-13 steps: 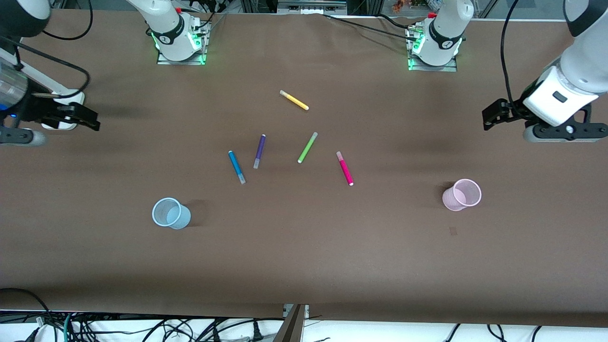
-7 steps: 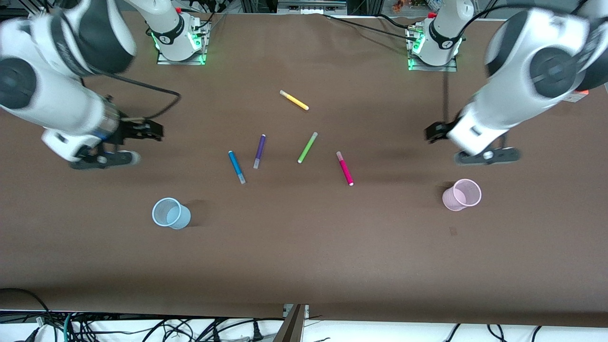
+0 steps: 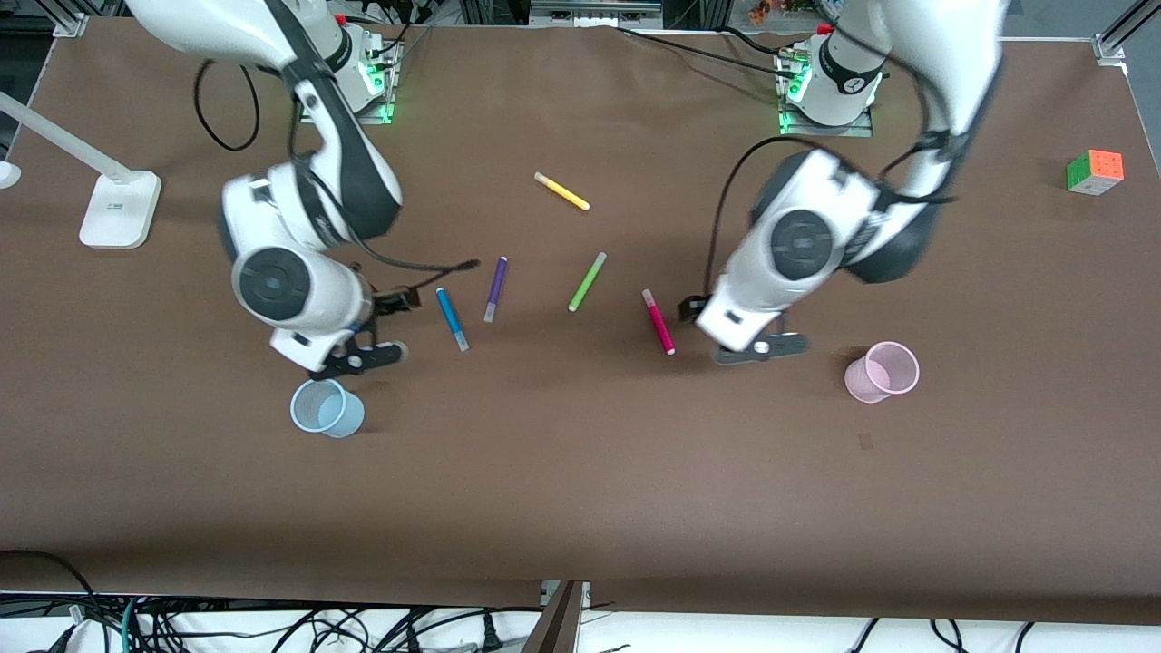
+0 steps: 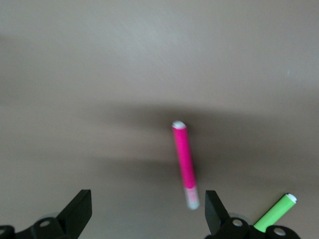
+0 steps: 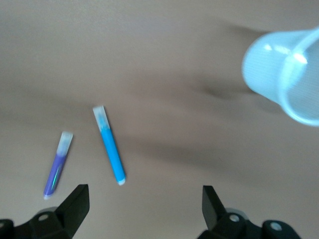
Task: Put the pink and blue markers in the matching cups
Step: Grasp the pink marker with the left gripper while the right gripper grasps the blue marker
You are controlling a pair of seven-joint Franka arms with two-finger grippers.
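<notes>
The blue marker and the pink marker lie flat on the brown table. The pale blue cup stands upright toward the right arm's end, the pale pink cup toward the left arm's end. My right gripper is open and empty, low over the table beside the blue marker; the blue cup also shows in the right wrist view. My left gripper is open and empty, low beside the pink marker. Both grippers are clear of the markers.
A purple marker, a lime-green marker and a yellow marker lie between and farther from the front camera than the two task markers. A colour cube sits near the left arm's end, a white lamp base near the right arm's end.
Both arms have swung in from the table's ends toward the middle. The right gripper has come beside the blue marker, the left beside the pink marker. Markers and cups have not moved.
</notes>
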